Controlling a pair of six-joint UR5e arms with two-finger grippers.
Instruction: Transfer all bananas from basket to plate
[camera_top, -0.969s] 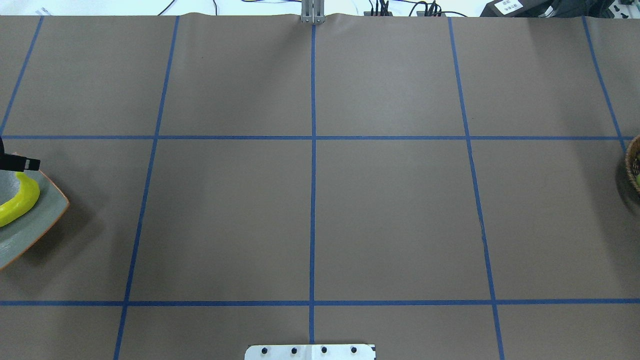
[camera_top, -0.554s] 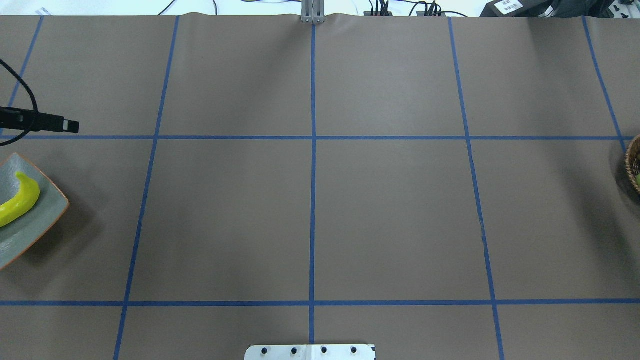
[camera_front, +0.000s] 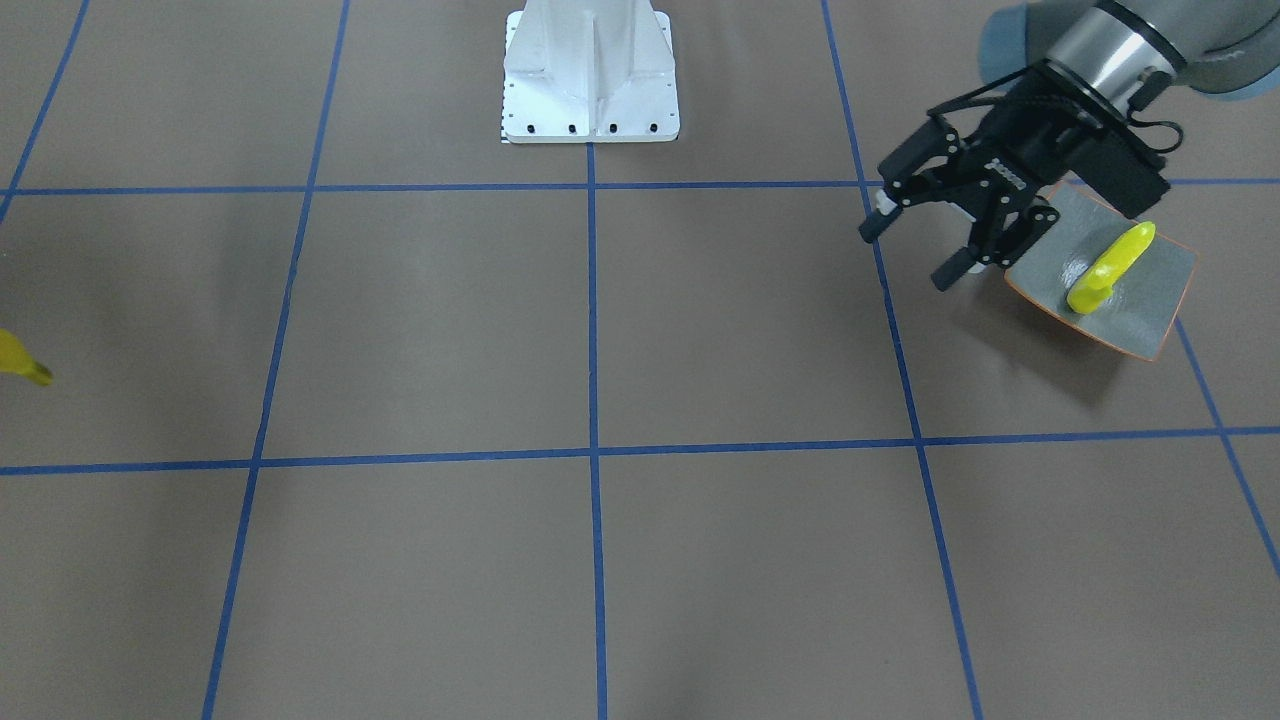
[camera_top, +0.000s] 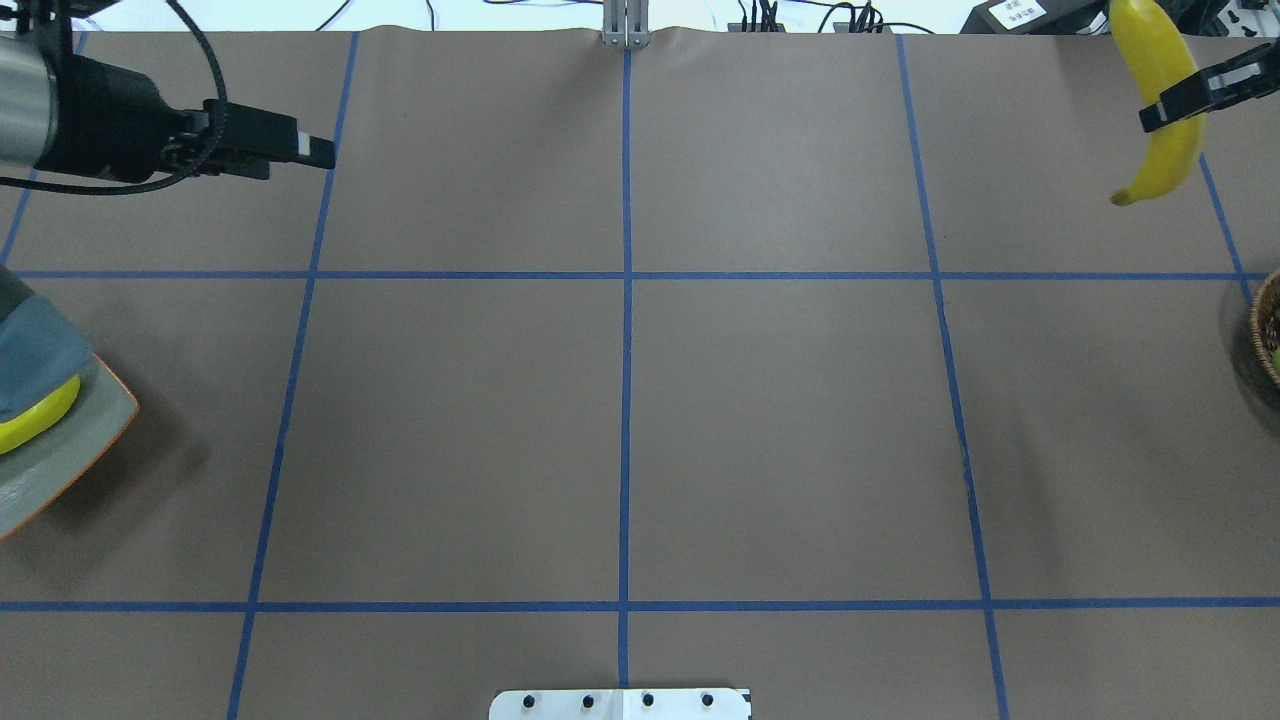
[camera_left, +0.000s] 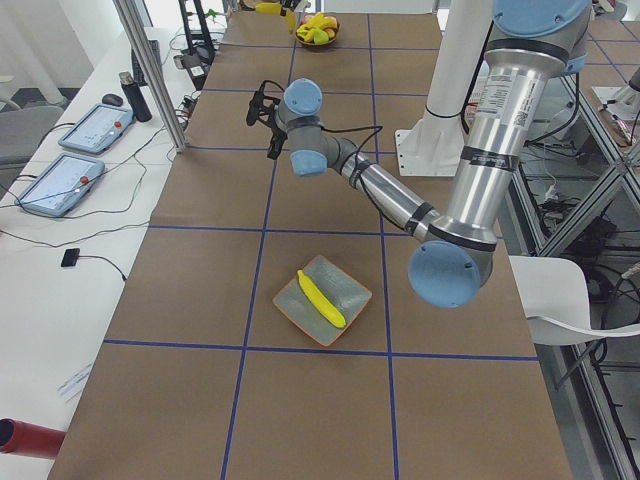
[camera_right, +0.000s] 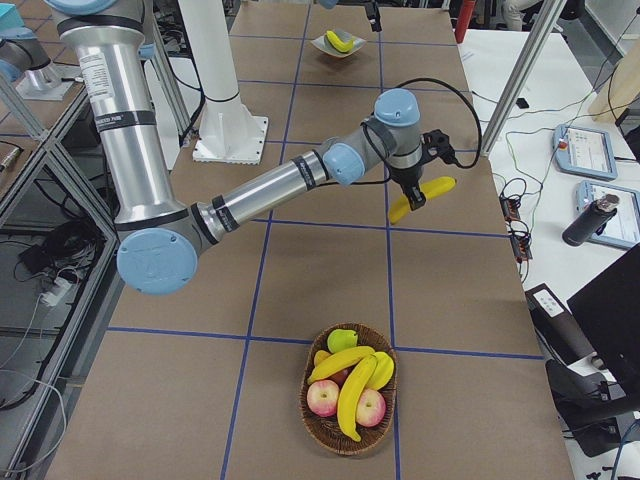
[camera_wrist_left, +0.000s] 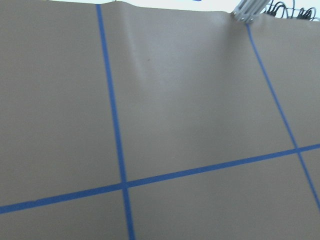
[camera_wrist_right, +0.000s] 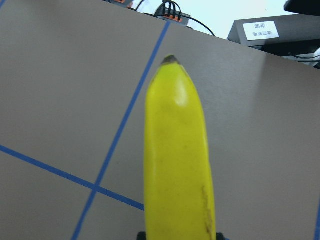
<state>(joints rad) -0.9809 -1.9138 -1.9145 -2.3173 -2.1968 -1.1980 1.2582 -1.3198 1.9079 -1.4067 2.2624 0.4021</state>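
Banana one (camera_front: 1110, 265) lies on the plate (camera_front: 1150, 305); left claw (camera_front: 908, 250) hangs spread and empty, apparently awaiting a hand-over; right claw (camera_right: 413, 193) clenches banana two (camera_top: 1170, 160) near its middle above the counter (camera_top: 780, 420), likely for balance; the basket (camera_right: 318, 425) holds more bananas (camera_right: 352, 392).

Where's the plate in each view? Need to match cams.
Exterior front-facing: plate upper right.
Overhead exterior: plate at left edge, partly cut off.
Exterior left: plate centre, slightly low.
Exterior right: plate small, top centre.
Left wrist, right wrist: not in view.
Shared landmark: the single banana lying on it.
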